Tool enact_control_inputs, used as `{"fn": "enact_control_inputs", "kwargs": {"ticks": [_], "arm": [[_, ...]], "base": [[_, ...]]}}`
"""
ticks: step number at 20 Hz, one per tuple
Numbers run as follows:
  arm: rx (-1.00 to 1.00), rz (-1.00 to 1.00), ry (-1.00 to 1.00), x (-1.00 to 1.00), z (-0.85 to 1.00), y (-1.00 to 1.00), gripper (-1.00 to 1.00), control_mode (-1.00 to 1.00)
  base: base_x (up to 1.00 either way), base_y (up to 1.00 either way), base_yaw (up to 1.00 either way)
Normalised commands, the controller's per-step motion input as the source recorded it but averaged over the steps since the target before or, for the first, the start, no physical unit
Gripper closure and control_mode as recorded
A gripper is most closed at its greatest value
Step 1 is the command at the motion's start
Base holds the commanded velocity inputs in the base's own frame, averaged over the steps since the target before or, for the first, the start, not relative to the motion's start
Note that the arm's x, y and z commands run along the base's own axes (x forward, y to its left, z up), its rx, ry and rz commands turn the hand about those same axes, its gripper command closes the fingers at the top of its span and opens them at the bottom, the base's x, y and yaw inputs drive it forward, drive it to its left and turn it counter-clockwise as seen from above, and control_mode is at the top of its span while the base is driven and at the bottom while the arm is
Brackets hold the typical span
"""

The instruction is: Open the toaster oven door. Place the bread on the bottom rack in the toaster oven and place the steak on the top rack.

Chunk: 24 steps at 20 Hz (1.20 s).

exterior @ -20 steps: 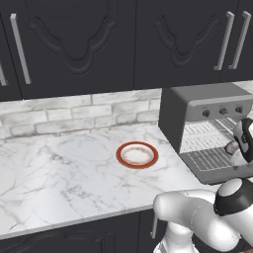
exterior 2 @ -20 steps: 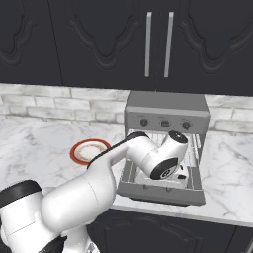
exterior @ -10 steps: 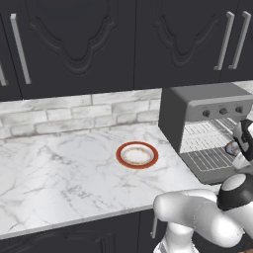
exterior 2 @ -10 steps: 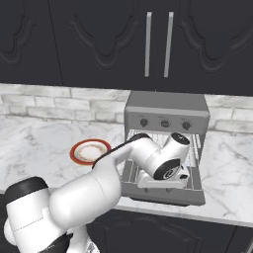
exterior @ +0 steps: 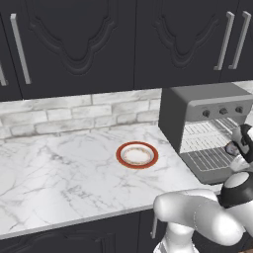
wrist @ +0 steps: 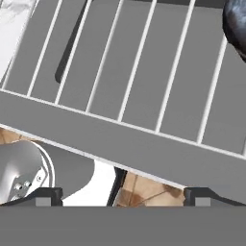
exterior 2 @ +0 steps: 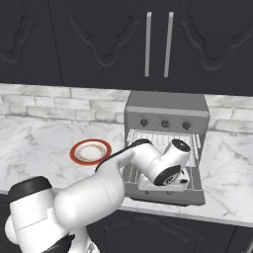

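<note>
Your claw (wrist: 125, 196) is released, its two fingertips (wrist: 48, 194) spread wide with nothing between them, hanging just over the front edge of a pulled-out wire rack (wrist: 144, 72). The one toaster oven (exterior 2: 165, 106) stands right behind the claw with its three knobs (exterior 2: 165, 123) in a row above it, its two racks showing inside, and the toaster oven door (exterior 2: 163, 196) folded down flat beneath the claw. One dark rounded lump (wrist: 236, 21) lies on the rack just ahead of the claw; you cannot tell whether it is the bread, and one red-rimmed plate (exterior 2: 90, 151) sits on the bench (exterior: 59, 168), well apart from the claw.
</note>
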Motion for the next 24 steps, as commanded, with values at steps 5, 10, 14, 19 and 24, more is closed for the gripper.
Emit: {"fn": "enact_control_inputs", "kwargs": {"ticks": [5,10,14,19,24], "arm": [[0.0,-0.06,-0.09,0.31,-0.11,0.0,-1.0,-1.0],[0.0,-0.03,-0.05,0.26,-0.14,0.0,-1.0,-1.0],[0.0,-0.02,0.0,0.13,-0.16,0.0,-1.0,-1.0],[0.0,-0.03,-0.03,0.29,-0.04,0.0,-1.0,-1.0],[0.01,-0.05,-0.03,0.38,0.0,0.0,-1.0,-1.0]], "base": [[0.0,0.0,0.0],[0.0,0.0,0.0],[0.0,0.0,0.0],[0.0,0.0,0.0],[0.0,0.0,0.0]]}}
